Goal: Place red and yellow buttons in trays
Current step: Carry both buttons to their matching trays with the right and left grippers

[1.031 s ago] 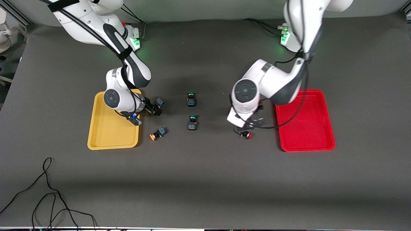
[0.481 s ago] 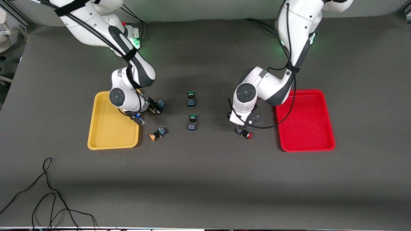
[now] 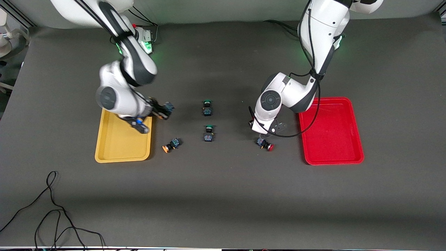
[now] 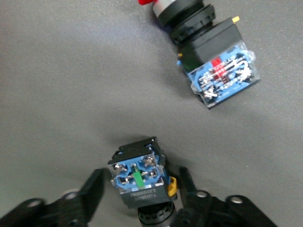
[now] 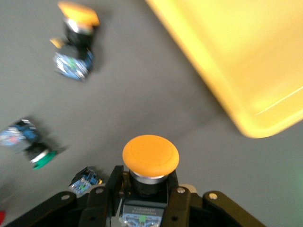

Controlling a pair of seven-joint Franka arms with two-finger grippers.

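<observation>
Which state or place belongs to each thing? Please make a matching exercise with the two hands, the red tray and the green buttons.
Things:
1. right hand
2. left hand
3. red tray
4. green buttons

States and places:
A. at the left arm's end of the table
B. open around a button
C. in the middle of the table, between the red tray and the yellow tray
D. shut on an orange-capped button

Pairs: 1-D, 2-B, 3-A, 4-C
</observation>
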